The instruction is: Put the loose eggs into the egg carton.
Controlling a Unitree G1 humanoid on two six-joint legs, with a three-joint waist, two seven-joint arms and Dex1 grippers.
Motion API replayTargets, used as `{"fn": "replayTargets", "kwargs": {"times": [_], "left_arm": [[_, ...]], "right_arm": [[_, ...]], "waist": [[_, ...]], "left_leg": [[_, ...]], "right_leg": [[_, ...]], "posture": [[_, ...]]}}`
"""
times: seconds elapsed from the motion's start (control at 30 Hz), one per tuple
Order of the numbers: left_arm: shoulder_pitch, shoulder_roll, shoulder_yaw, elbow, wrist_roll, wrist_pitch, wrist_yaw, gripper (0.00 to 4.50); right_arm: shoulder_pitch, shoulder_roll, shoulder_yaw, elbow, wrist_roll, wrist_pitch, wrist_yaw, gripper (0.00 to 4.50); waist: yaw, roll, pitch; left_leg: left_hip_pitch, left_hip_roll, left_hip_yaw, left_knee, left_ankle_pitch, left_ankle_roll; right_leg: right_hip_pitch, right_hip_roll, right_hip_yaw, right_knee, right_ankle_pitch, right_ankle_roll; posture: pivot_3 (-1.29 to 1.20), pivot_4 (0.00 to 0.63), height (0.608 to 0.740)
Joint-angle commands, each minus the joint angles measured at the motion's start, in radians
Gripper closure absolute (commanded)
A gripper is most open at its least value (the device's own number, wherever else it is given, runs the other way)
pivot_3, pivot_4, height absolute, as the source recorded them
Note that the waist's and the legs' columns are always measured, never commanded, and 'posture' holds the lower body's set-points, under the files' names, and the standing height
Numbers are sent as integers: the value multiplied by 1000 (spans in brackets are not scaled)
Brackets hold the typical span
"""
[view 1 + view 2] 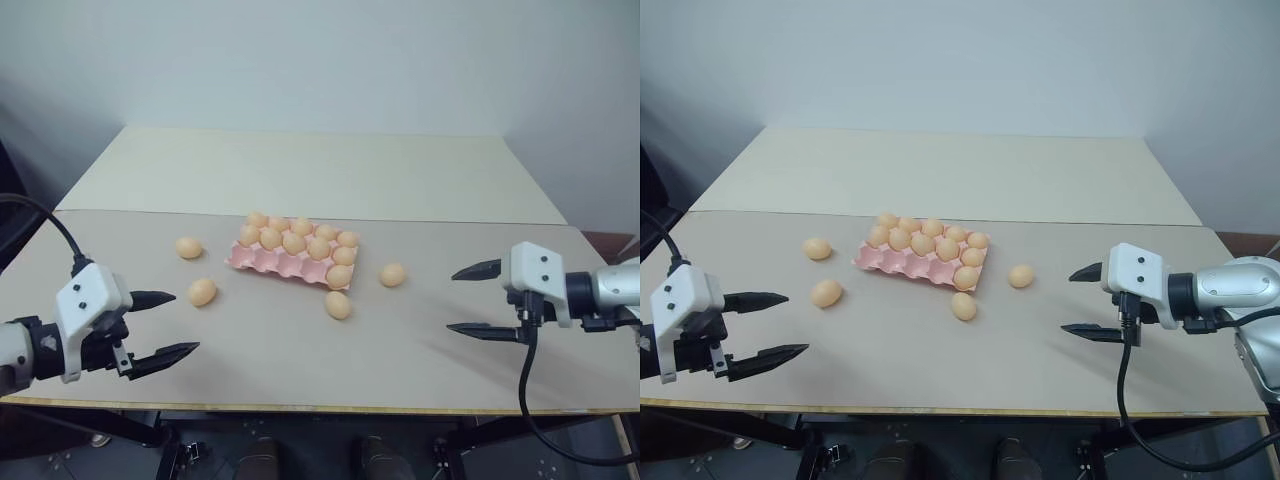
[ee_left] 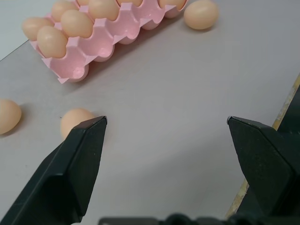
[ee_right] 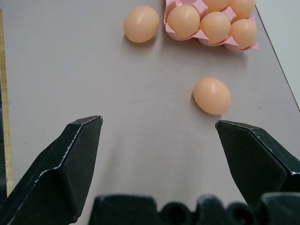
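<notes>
I see both end effectors wide open, empty: L point(image 1: 172, 323), R point(image 1: 474, 299). Four loose eggs point(image 1: 202, 292) on worktop point(image 1: 300, 360) around egg carton point(image 1: 262, 260).

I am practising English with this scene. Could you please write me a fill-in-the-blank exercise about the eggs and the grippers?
1. ____ loose eggs lie on the table outside the egg carton.
2. The carton's colour is ____.
3. Both the left gripper and the right gripper are ____ and hold nothing.

Missing words: four; pink; open
</notes>
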Motion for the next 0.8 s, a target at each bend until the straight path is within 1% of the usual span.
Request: {"fn": "replayTargets", "kwargs": {"times": [0.03, 0.2, 0.43, 0.5, 0.67, 0.77, 0.8], "left_arm": [[-27, 24, 30, -3, -24, 32, 17, 28], [-48, 11, 6, 3, 6, -3, 45, 28], [-60, -4, -9, -13, -14, -10, 61, 28], [-73, -13, -22, -19, -31, -5, 69, 28], [-112, -3, -70, -13, -56, 12, 70, 28], [-126, 4, -73, -6, -76, 28, 73, 28], [-129, -1, -83, -12, -79, 32, 83, 28]], "right_arm": [[-10, -18, -43, -12, 15, -7, 3, 0], [-4, -17, -47, -20, 15, -4, -2, 0], [10, -18, -57, -8, 12, -7, -1, 0], [-6, 1, -61, 7, 32, 10, -12, 0], [-47, 32, -41, 37, 18, 4, -56, 0], [-100, 73, 9, 84, -33, -36, -96, 0], [-137, 105, 43, 120, -58, -51, -114, 0]], "waist": [[0, 0, 0], [0, 0, 0], [0, 0, 0], [0, 0, 0], [0, 0, 0], [-4, 0, 0], [-6, 0, 0]], "left_leg": [[0, 0, 0, 0, 0, 0], [0, 0, 0, 0, 0, 0], [0, 0, 0, 0, 0, 0], [0, 0, 0, 0, 0, 0], [0, 0, 1, 0, 0, 0], [1, 0, 1, 0, 0, 0], [1, 0, 2, 0, 0, 0]], "right_leg": [[0, 0, 0, 0, 0, 0], [0, 0, 0, 0, 0, 0], [0, 0, 0, 0, 0, 0], [0, 0, 0, 0, 0, 0], [0, 0, 1, 0, 1, 1], [0, 1, 2, 0, 1, 1], [0, 1, 2, 0, 1, 1]], "posture": [[0, 150, 740], [0, 150, 740], [0, 150, 740], [0, 150, 740], [0, 150, 740], [0, 150, 740], [0, 150, 740]]}}
